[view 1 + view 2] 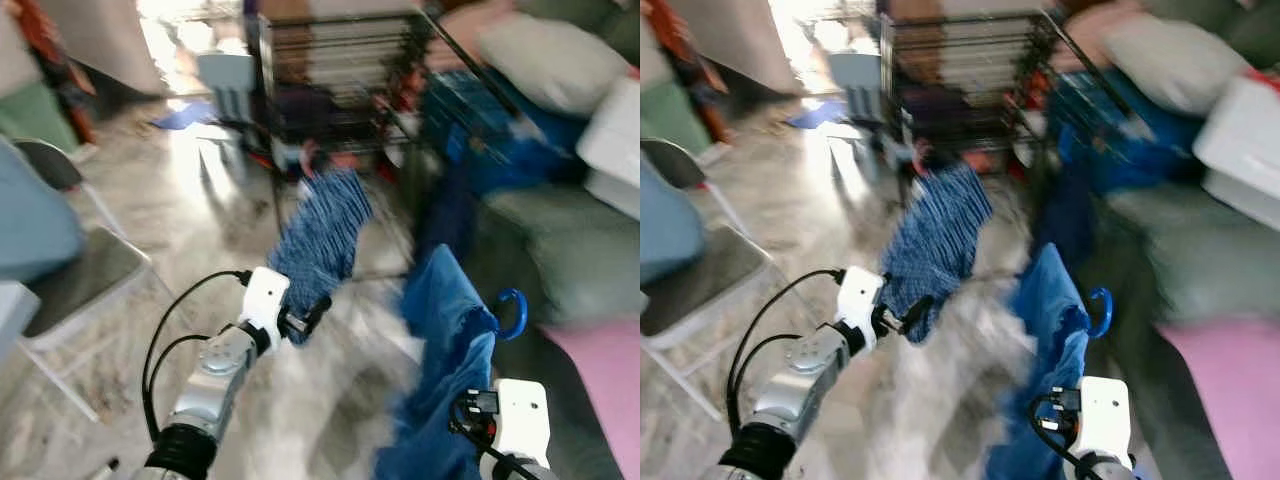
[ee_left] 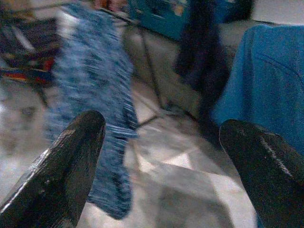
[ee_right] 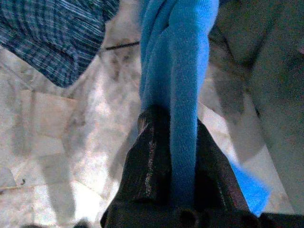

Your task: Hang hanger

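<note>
A pale marbled floor (image 1: 200,200) carries the scene, streaked grey and brightly lit toward the far end. On it stands a dark wire drying rack (image 1: 340,70), its thin legs planted near the middle. A folding chair (image 1: 80,280) with a dark seat rests on the floor at the robot's left. On the right a grey-green sofa (image 1: 570,250) sits on the floor, with a pale cushion (image 1: 550,60) lying on it. A small blue cloth (image 1: 185,117) lies flat on the floor far back.
</note>
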